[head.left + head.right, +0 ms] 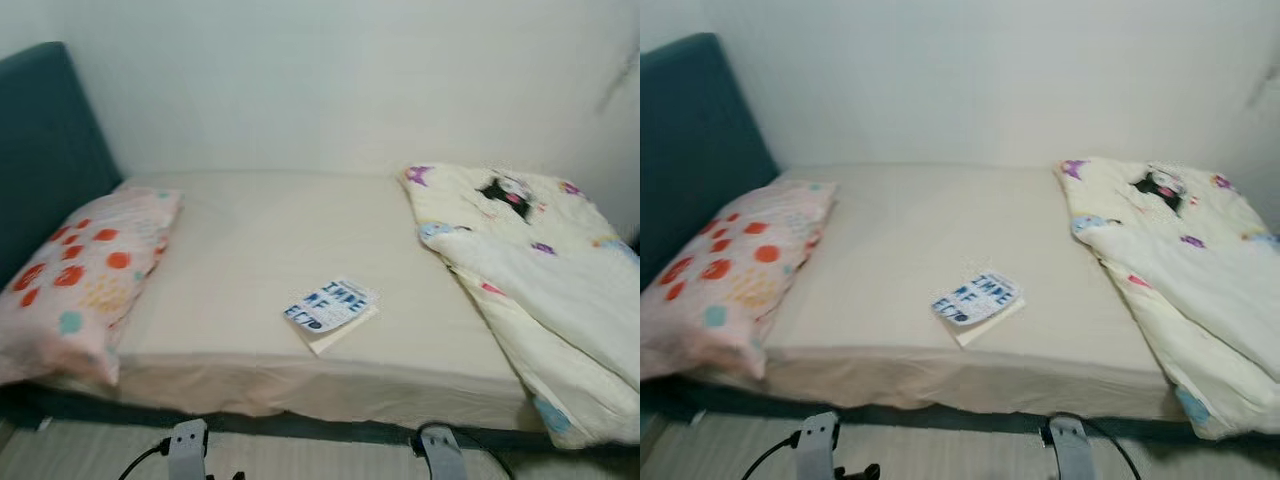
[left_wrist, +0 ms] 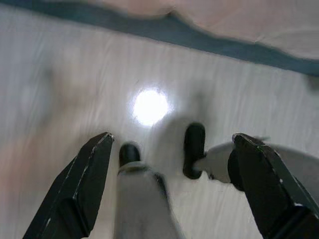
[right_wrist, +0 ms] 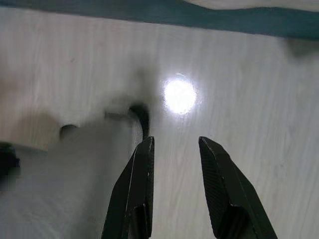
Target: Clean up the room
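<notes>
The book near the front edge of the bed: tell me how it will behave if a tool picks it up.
The book looks thin with a soft cover, so it would probably bend or fan open if pinched at one corner. It lies flat on the soft sheet, so sliding a finger underneath may be awkward. It seems light.

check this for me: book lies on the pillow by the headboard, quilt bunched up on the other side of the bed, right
Not quite. The left eye view shows the book lying on the bare sheet near the bed's front edge, apart from the pillow. The pillow is by the headboard, and the quilt is bunched on the other side.
</notes>
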`<state>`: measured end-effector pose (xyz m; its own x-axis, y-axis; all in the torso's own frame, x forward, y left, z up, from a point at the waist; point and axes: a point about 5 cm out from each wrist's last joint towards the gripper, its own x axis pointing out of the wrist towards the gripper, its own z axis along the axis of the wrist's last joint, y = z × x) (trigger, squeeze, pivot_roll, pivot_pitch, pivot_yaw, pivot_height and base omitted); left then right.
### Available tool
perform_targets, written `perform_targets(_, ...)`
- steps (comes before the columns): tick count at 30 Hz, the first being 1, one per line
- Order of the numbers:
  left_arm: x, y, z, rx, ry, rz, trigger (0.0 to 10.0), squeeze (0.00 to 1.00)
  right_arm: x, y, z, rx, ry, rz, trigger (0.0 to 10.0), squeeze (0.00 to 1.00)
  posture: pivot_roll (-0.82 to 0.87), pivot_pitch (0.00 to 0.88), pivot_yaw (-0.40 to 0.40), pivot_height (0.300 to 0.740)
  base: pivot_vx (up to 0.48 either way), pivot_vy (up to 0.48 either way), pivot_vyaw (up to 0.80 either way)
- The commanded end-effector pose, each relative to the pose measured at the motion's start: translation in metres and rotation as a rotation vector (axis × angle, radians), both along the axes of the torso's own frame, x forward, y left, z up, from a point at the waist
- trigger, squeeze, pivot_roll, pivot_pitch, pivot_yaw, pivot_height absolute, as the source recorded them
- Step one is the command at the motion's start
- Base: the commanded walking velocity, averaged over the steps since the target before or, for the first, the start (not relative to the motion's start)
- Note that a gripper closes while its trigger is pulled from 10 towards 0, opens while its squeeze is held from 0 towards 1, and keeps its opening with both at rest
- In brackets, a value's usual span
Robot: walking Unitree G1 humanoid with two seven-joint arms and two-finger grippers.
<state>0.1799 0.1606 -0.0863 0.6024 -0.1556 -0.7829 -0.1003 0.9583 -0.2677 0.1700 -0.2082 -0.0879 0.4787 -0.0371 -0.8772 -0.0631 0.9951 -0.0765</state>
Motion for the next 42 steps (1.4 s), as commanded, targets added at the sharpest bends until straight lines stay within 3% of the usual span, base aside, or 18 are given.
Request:
perform_targets(1,-0.001,0.001,0.000,0.010,0.003,-0.009,10.0,0.00,0.004,0.003,0.001,0.015,-0.013,-0.012,10.0,0.00,-0.10,0.000,0.011,0.726,0.416,0.000,0.00)
perform_targets(17,-0.004,-0.001,-0.002,0.014,0.025,0.000,10.0,0.00,0.005,0.001,0.002,0.039,-0.029,-0.050,10.0,0.00,-0.11,0.000,0.010,0.726,0.356,0.000,0.00)
perform_targets(22,-0.007,0.000,-0.004,0.020,0.035,-0.020,10.0,0.00,0.043,0.006,0.023,0.283,-0.214,-0.222,10.0,0.00,-0.11,0.000,0.015,0.726,0.000,0.000,0.00)
perform_targets(30,-0.011,0.002,-0.006,0.026,0.052,-0.020,10.0,0.00,0.060,0.009,0.033,0.301,-0.263,-0.203,10.0,0.00,-0.11,0.000,0.013,0.726,0.000,-0.239,0.00)
perform_targets(38,-0.015,0.003,-0.007,0.022,0.062,-0.011,10.0,0.00,0.054,0.012,0.028,0.316,-0.222,-0.222,10.0,0.00,-0.10,0.000,0.006,0.726,0.000,0.000,0.00)
perform_targets(42,-0.020,0.003,-0.009,0.023,0.072,-0.018,10.0,0.00,0.050,0.019,0.025,0.424,-0.211,-0.289,10.0,0.00,-0.10,0.000,0.009,0.726,0.000,0.000,0.00)
